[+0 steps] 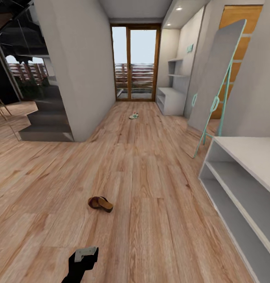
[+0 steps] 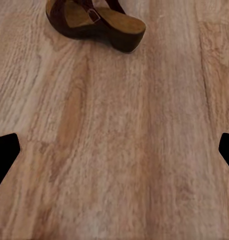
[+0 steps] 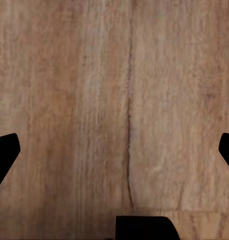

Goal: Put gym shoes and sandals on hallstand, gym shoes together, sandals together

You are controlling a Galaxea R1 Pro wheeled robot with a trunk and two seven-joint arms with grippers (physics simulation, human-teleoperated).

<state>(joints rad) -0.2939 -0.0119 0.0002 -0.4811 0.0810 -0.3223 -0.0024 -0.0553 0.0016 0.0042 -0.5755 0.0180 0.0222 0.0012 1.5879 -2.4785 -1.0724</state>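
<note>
Left claw [image 1: 86, 253] low at 6 o'clock, jaws wide, empty; sandal [image 1: 100, 203] just beyond on corridor floor [image 1: 150, 188]; gym shoe [image 1: 133, 116] at 12; hallstand [image 1: 245, 184] at 3; right claw [image 3: 114, 150] spread wide over planks.

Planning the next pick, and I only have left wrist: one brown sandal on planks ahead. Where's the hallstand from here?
Observer: In the head view, the hallstand stands to the robot's right, with its open shelves facing the corridor.
Operator: What else is down?
Observer: One gym shoe lies far along the corridor floor, near the glass door.
Operator: Right arm busy?
Observer: No. In the right wrist view, the right gripper has its fingers apart over bare planks and holds nothing.
</note>
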